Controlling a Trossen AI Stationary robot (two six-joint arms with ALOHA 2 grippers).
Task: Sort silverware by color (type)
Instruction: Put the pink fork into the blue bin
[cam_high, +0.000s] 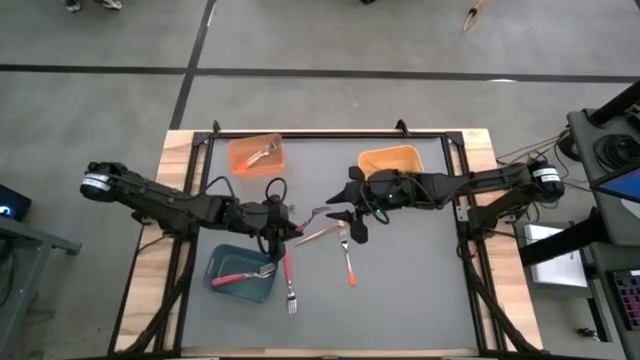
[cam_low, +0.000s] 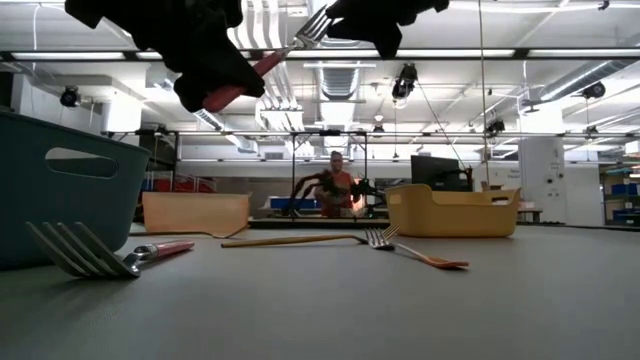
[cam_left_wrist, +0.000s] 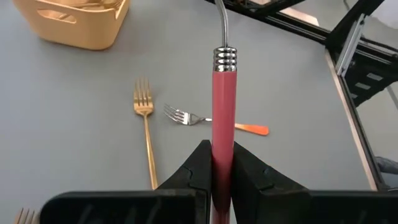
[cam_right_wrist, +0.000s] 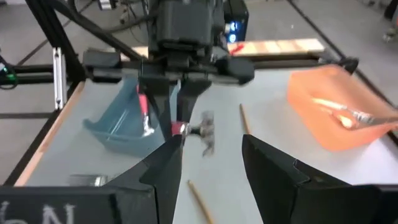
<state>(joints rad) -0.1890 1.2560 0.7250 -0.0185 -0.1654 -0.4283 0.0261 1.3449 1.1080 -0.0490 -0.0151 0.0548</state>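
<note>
My left gripper (cam_high: 290, 225) is over the table's middle, shut on a red-handled fork (cam_left_wrist: 222, 106) that is held in the air. The fork's tines (cam_right_wrist: 207, 129) point toward my right gripper (cam_right_wrist: 211, 155). That gripper is open and faces the fork head, with its fingers on either side of the head and apart from it. On the mat lie a gold fork (cam_high: 320, 235), an orange-handled fork (cam_high: 347, 258) and another red-handled fork (cam_high: 289, 280). A red-handled fork lies in the teal bin (cam_high: 225, 285). The orange bin (cam_high: 240, 165) holds another fork. My left gripper pinches the fork's red handle (cam_left_wrist: 222, 146) between its two fingers, toward the handle's free end, which sticks out behind them (cam_low: 218, 98). The fingers come from the table's left, slanting slightly down, and the fork runs across them, slanting up toward its tines. It is lifted clear of the mat.
A yellow bin (cam_high: 400, 152) stands at the back right, behind my right arm. The orange bin is at the back left and the teal bin at the front left. The loose forks lie below and in front of the two grippers. A person (cam_low: 335, 180) is in the room beyond the table.
</note>
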